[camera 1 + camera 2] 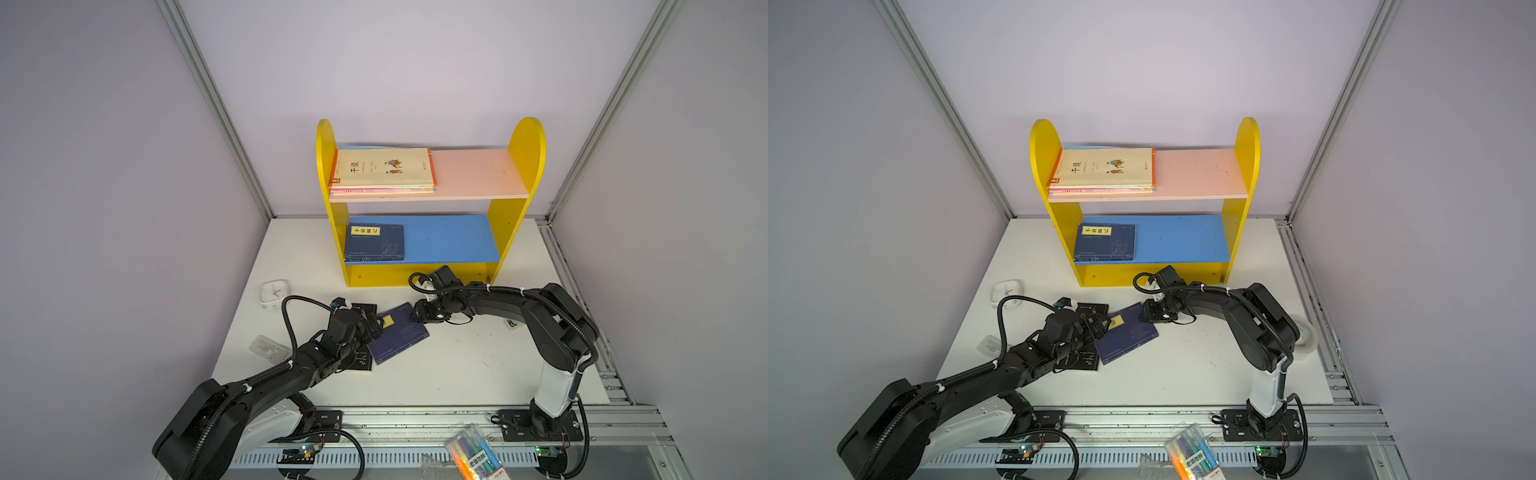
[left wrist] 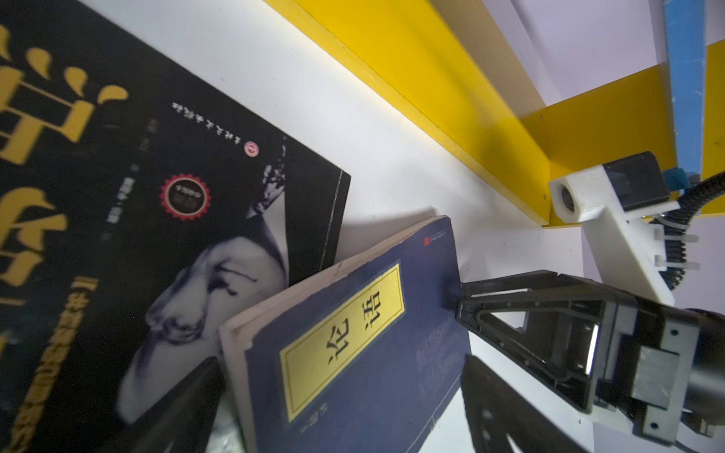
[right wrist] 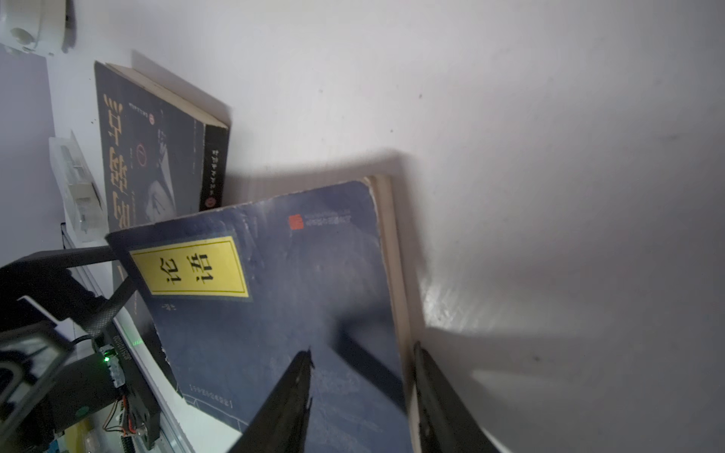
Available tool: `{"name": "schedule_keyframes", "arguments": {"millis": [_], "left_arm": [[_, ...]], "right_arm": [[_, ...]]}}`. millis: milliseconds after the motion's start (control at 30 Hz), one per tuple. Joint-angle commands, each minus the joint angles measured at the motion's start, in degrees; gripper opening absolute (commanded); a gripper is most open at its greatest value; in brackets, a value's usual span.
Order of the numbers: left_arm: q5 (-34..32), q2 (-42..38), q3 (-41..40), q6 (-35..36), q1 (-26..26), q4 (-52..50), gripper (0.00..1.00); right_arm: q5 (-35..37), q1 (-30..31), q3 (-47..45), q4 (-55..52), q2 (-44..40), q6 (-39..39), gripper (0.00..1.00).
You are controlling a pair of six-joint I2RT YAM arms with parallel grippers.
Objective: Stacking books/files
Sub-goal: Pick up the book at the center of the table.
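My left gripper [image 1: 375, 325] is wide apart at the navy book [image 1: 402, 337]; my right gripper [image 3: 363, 349] straddles its edge, whether clamped I cannot tell.

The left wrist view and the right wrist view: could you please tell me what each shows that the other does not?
Only the left wrist view shows the yellow shelf and the white camera mount on the right arm. Only the right wrist view shows part of the white clock and the clear plastic block. Both show the navy book, the black book with gold lettering, the table, and the left gripper and right gripper at the navy book.
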Motion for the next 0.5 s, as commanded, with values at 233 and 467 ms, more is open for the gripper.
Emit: {"name": "schedule_keyframes", "arguments": {"millis": [233,467], "left_arm": [[1.07,-0.55,-1.2,0.14,-0.08,5.88,0.8],[0.7,-2.0,-1.45,0.08,-0.12,6.06,0.42]], "right_arm": [[-0.14,0.1,-0.06,2.26,1.26,1.53,0.45],[-0.14,0.1,-0.42,2.71,1.07,1.62,0.45]]}}
